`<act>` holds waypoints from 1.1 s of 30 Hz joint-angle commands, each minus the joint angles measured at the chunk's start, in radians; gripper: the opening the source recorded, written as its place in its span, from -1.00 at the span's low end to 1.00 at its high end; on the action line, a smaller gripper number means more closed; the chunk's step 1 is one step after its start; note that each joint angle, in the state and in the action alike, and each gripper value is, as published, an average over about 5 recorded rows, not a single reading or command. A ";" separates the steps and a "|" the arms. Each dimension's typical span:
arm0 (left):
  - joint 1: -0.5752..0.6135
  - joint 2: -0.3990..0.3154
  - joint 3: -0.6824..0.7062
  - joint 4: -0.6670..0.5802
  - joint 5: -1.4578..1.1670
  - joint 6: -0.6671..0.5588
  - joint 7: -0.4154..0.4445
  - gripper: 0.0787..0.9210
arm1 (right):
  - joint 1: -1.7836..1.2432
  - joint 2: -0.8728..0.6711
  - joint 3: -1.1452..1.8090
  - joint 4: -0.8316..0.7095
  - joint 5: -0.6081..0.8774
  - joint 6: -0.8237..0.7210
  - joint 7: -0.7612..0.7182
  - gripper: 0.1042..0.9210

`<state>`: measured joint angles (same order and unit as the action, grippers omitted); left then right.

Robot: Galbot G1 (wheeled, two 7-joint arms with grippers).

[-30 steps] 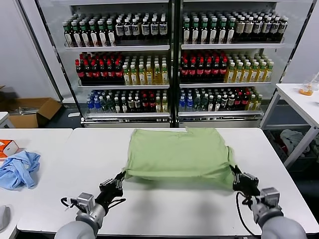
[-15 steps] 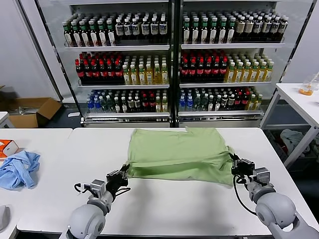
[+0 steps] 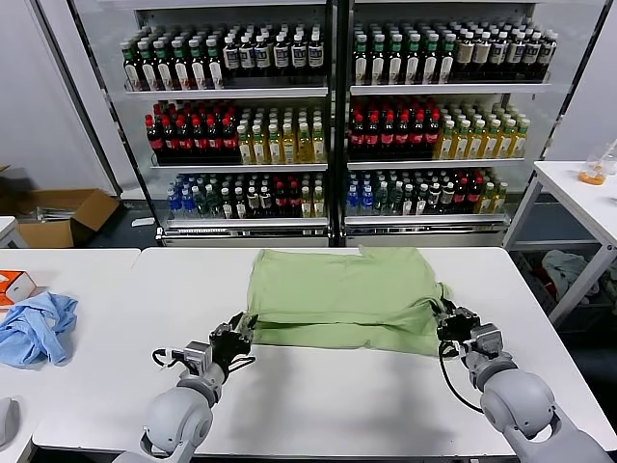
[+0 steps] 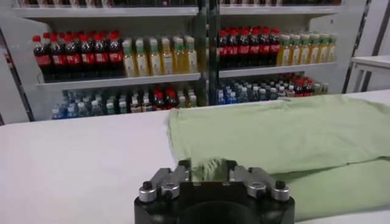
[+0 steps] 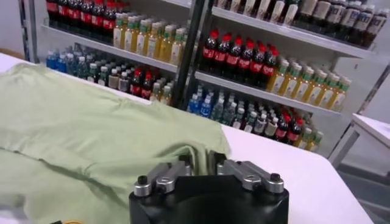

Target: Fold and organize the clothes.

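The clothes, a light green shirt [image 3: 342, 289], lie folded double on the white table [image 3: 318, 395], the loose edges nearest me. My left gripper [image 3: 241, 331] sits at the near left corner of the shirt. In the left wrist view the shirt [image 4: 292, 131] spreads ahead, and the left gripper [image 4: 206, 170] stands open with a bunch of fabric lying loose between its fingers. My right gripper [image 3: 445, 323] is at the near right corner. In the right wrist view the shirt [image 5: 79, 122] drapes down and the right gripper [image 5: 200, 161] is open round a fold of cloth.
A light blue garment [image 3: 37, 326] and an orange box [image 3: 12, 286] lie on the adjoining table at far left. Glass-fronted shelves of bottles [image 3: 328, 125] stand behind the table. A second white table [image 3: 578, 193] is at far right, and a cardboard box [image 3: 58, 214] sits on the floor at left.
Both grippers carried the shirt's raised near edge away from me and down onto the table. Their jaws, shut on the fabric before, have parted.
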<state>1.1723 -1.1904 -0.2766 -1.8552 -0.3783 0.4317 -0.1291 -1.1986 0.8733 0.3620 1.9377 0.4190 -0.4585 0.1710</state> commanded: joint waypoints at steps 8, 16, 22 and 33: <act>0.085 -0.009 -0.024 -0.025 0.008 -0.012 -0.004 0.50 | -0.197 0.051 0.107 0.095 -0.046 0.007 0.025 0.50; 0.059 -0.009 -0.012 0.012 0.009 0.002 -0.010 0.76 | -0.185 0.097 0.110 0.011 0.036 -0.030 0.081 0.76; 0.042 -0.019 0.005 0.039 0.012 0.030 -0.015 0.77 | -0.172 0.105 0.099 -0.018 0.072 -0.062 0.095 0.76; 0.032 -0.027 0.021 0.047 0.016 0.062 -0.011 0.20 | -0.164 0.098 0.082 -0.037 0.162 -0.086 0.094 0.33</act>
<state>1.2039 -1.2166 -0.2603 -1.8164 -0.3642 0.4808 -0.1404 -1.3506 0.9613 0.4430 1.9118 0.5393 -0.5270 0.2565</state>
